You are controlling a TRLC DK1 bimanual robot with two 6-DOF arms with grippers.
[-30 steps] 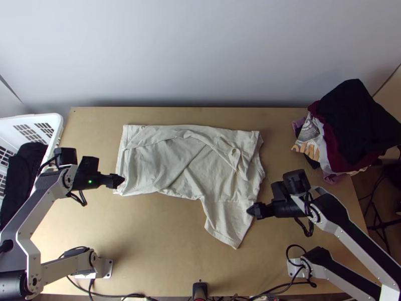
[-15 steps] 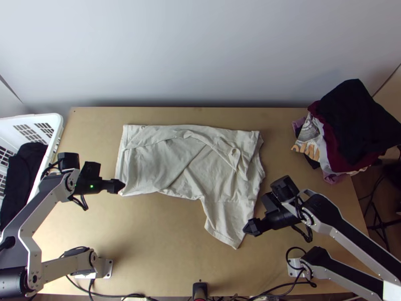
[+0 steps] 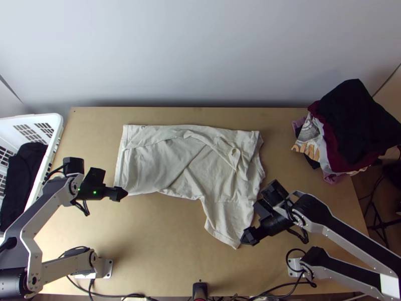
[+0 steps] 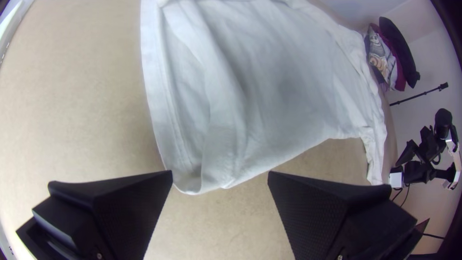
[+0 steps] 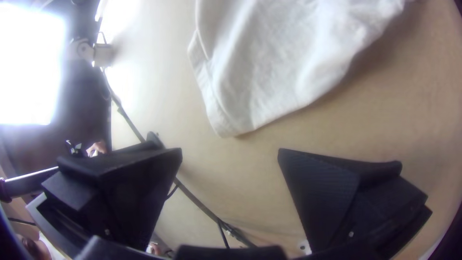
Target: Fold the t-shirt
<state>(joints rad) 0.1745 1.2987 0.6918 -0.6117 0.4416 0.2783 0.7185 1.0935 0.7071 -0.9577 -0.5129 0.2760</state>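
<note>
The cream t-shirt [image 3: 170, 170] lies on the light wooden worktop [image 3: 160, 241], partly folded: a long, creased flap runs over the body by the far edge, and the cloth is rumpled towards its right end in the top view. There a sleeve [image 3: 228, 223] points out flat towards the near edge of the worktop.

The left gripper [image 3: 120, 194] is at the t-shirt's near left corner in the top view. Its jaws are open and hold nothing; in the left wrist view they stand well apart, with the tip of that corner showing between them. The right gripper [image 3: 245, 237] is beside the end of the sleeve. Its jaws are also wide open with nothing gripped, and the right wrist view has the sleeve's corner just ahead of the gap. I cannot tell whether either gripper touches the cloth.

To the left of the t-shirt, well apart from it, stands a white plastic basket [image 3: 59, 125] with dark cloth [image 3: 20, 173] in it. To the right of the t-shirt is a heap of clothes [image 3: 351, 120], black and dark red on top, with a printed light piece [image 3: 310, 135] sticking out on the side facing the t-shirt.
</note>
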